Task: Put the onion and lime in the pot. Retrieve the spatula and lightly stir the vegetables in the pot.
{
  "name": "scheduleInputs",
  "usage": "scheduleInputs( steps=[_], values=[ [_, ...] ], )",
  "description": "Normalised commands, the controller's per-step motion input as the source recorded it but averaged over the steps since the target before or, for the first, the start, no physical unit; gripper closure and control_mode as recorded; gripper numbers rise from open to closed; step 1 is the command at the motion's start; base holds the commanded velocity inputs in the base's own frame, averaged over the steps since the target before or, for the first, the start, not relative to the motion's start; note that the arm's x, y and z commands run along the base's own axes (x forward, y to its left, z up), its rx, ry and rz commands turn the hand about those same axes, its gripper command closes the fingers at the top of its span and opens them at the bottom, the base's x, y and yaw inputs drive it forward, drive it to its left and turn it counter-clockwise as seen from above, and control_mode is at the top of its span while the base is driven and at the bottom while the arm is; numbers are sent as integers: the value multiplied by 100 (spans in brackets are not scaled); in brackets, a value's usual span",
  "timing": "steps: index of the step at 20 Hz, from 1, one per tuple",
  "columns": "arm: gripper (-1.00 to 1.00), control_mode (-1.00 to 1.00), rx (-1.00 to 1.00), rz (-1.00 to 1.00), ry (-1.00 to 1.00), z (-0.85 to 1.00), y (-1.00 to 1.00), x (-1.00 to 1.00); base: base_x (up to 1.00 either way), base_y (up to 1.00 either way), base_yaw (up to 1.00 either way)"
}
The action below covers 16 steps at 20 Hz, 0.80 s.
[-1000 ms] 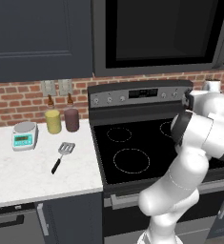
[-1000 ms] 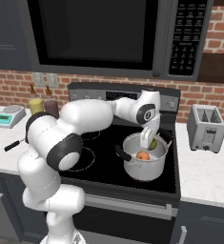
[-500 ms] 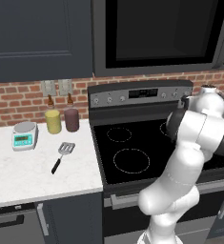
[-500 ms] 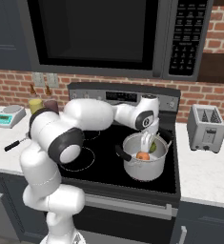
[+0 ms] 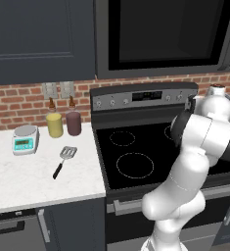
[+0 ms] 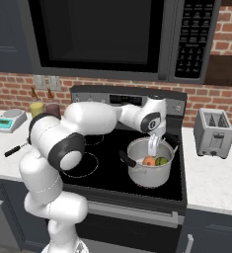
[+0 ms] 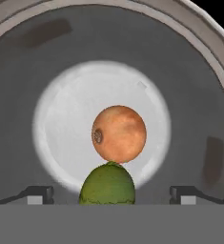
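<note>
Gripper (image 7: 111, 194): two dark fingertips (image 7: 37, 193) are seen spread wide apart with nothing pinched between them, poised directly over the shiny steel cylindrical pot (image 6: 149, 174) with a dark side handle. Small round orange-tan onion (image 7: 119, 134) and small round green lime (image 7: 107, 185): both are found just below the gripper on the pot's floor, touching each other, the lime between the fingertips. Short spatula (image 5: 62, 160) with slotted silver head and slim black handle: laid flat on the white marble counter (image 5: 23, 181), well apart from the gripper, far to its left beyond the black stovetop (image 5: 136, 157).

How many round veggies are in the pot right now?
2. The onion sits in the middle of the pot, and the lime rests right beside it, touching it. Nothing else shows inside.
</note>
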Motion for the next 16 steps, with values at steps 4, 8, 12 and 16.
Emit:
scheduleInputs(
  steps=[4, 8, 12, 16],
  values=[
    [-100, -100, 0, 8, -12, 54, 17, -62, 0, 0, 0],
    [-100, -100, 0, 10, -11, 65, 65, -92, 0, 0, 0],
    [-100, -100, 0, 14, -5, 50, 100, -89, 0, 0, 0],
    [-100, -100, -2, 19, -1, 39, 100, -77, 0, 0, 0]
  ],
)
